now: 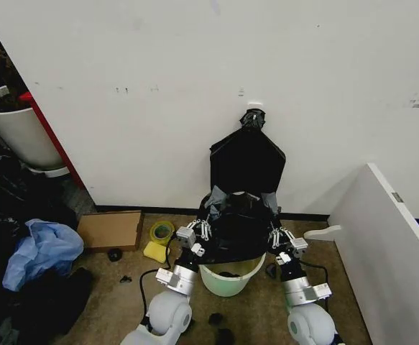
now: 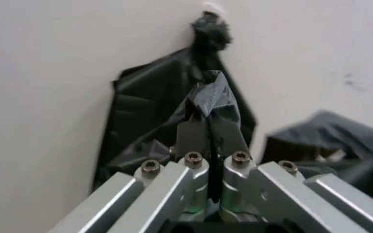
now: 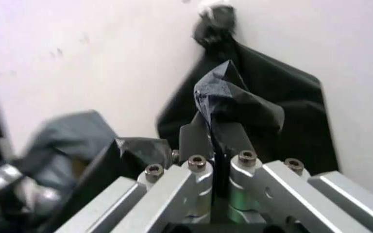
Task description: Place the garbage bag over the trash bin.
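The trash bin (image 1: 228, 282) stands on the floor between my two arms, its cream wall showing below the garbage bag (image 1: 236, 226). The glossy black bag is stretched above the bin's mouth and hides most of the rim. My left gripper (image 1: 197, 231) is shut on the bag's left edge. My right gripper (image 1: 284, 238) is shut on its right edge. In the left wrist view the left gripper (image 2: 207, 127) pinches a crumpled tuft of the bag (image 2: 213, 97). In the right wrist view the right gripper (image 3: 216, 128) pinches a similar tuft (image 3: 228, 97).
A flat black bundle with a knotted top (image 1: 247, 159) hangs on the wall just behind the bin. A white panel (image 1: 389, 244) stands to the right. On the left floor lie a cardboard box (image 1: 110, 230), a yellow tape roll (image 1: 162, 231), a pale blue bag (image 1: 44, 248) and a white planter pot (image 1: 19, 129).
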### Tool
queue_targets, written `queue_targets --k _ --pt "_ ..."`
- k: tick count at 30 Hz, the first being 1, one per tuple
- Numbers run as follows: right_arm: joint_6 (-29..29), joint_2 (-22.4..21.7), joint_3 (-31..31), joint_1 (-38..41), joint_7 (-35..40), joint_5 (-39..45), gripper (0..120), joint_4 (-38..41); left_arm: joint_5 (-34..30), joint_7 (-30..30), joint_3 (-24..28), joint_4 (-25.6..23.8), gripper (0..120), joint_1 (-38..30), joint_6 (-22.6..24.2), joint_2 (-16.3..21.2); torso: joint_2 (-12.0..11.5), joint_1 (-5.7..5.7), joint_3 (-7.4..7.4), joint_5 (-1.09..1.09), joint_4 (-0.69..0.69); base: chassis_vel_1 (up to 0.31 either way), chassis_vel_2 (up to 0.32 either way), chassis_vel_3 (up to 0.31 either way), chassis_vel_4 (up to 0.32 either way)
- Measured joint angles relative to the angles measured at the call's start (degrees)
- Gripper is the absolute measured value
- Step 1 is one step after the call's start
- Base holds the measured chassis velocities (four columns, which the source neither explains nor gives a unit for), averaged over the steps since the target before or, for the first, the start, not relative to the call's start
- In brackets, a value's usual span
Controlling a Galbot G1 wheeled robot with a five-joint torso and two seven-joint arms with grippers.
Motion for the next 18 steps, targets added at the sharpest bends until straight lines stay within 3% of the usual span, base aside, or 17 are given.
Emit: queue_targets --k 4,7,12,18 --pt "0.8 0.0 0.0 0.0 -3.4 2.5 0 0.4 -3.6 6.9 -0.2 1.4 0 -0.7 -0.9 -0.1 0.0 0.0 0.0 0.0 0.0 0.0 0.0 0.0 0.0" --pt "2.1 0.0 -0.1 -0.6 -8.9 5.7 0 0.3 -8.2 16.5 -1.4 2.7 0 -1.4 -2.6 -0.4 0.0 0.0 0.0 0.0 0.0 0.0 0.0 0.0 0.0" --pt "2.7 0.1 -0.1 -1.4 -12.1 7.3 0 0.4 -9.7 20.0 -2.4 3.1 0 -2.4 -3.4 -0.1 0.0 0.0 0.0 0.0 0.0 0.0 0.0 0.0 0.0" --pt "2.7 0.5 -0.6 -1.9 -11.9 6.2 0 0.0 -8.8 19.6 -3.1 5.1 0 -2.8 -4.1 0.9 0.0 0.0 0.0 0.0 0.0 0.0 0.0 0.0 0.0"
